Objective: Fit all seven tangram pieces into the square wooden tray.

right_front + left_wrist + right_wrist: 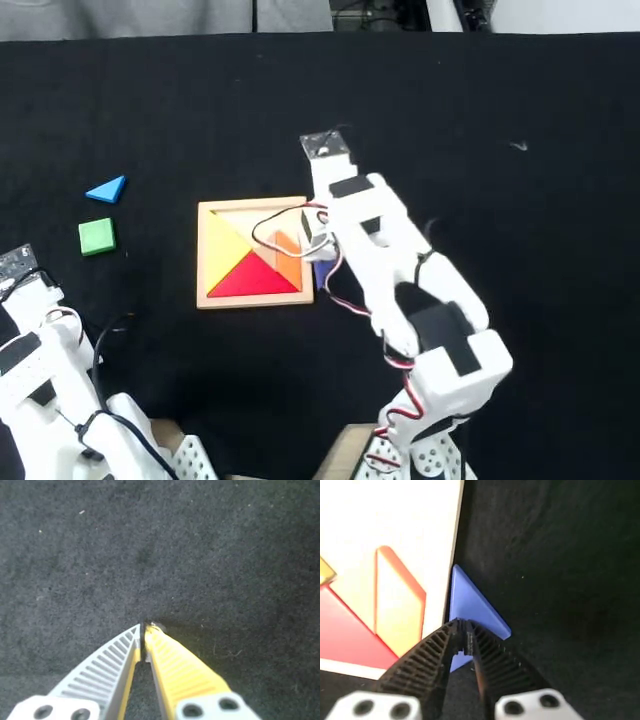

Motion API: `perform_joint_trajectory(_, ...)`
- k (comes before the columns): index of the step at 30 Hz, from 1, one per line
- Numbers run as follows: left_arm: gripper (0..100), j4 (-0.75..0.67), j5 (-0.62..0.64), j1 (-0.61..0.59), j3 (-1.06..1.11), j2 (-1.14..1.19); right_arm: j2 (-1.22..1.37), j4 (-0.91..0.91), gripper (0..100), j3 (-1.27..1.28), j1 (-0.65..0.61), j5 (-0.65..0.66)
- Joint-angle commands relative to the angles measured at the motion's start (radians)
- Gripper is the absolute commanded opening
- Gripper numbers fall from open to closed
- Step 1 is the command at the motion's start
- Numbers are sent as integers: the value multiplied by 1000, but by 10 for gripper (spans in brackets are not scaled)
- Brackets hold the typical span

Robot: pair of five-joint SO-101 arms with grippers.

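Note:
The square wooden tray (203, 256) holds a yellow triangle (224, 250), a red triangle (255, 279) and an orange piece (289, 262). On the cloth against the tray's right edge lies a dark blue triangle (323, 271). My right gripper (465, 630) is shut, its tips down on this blue triangle (475, 602), next to the tray (395, 520) and the orange piece (400, 610). A light blue triangle (106, 189) and a green square (97, 237) lie left of the tray. My left gripper (144, 630) is shut over bare cloth.
Black cloth covers the whole table. The right arm (400, 270) reaches from the front edge over the tray's right side, wires hanging above the orange piece. The left arm (40, 370) sits at the front left corner.

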Motion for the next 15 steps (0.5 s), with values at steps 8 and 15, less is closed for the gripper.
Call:
perform_joint_trajectory(8,30,-11,-9,7,-2,-15,-33,6,10,-62,-60,-11)
perform_joint_trajectory(15,30,-11,-9,7,-2,-15,53,14,10,-94,5,-8)
